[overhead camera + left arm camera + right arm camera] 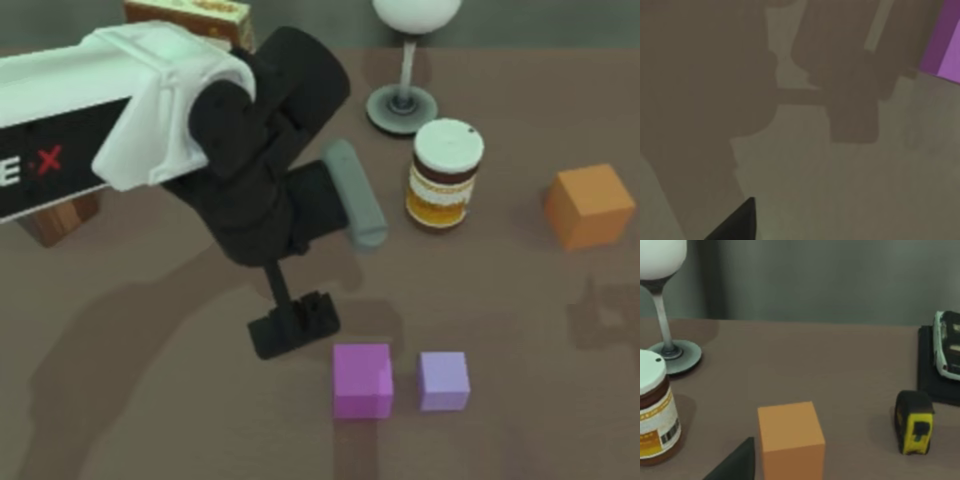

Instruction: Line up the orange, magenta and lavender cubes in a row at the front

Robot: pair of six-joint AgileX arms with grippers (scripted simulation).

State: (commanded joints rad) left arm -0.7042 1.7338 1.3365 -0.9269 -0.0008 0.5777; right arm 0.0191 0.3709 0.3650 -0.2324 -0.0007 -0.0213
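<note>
While the left gripper (295,325) hangs low over the brown table (150,400) just left of the plain matte magenta cube (362,380), nothing sits between its dark fingers, and I cannot tell whether they are spread or closed. The magenta cube lies at the near edge, slightly right of centre; in the left wrist view only a corner of it (942,45) shows beyond the arm's shadow. Just beside it on the right, with a narrow gap, sits the smaller pale lilac lavender cube (444,381). The large matte orange cube (589,205) rests well apart from both, farther back at the right side, and it fills the lower middle of the right wrist view (790,440). The right gripper shows only as a dark finger tip (737,465) beside that cube, so its state cannot be told.

Counted: 3 cubes, 1 white-lidded brown jar (444,175) left of the orange cube, 1 white-bowled stemmed glass (405,70) behind the jar, and 1 yellow-and-black tape measure (914,422).
</note>
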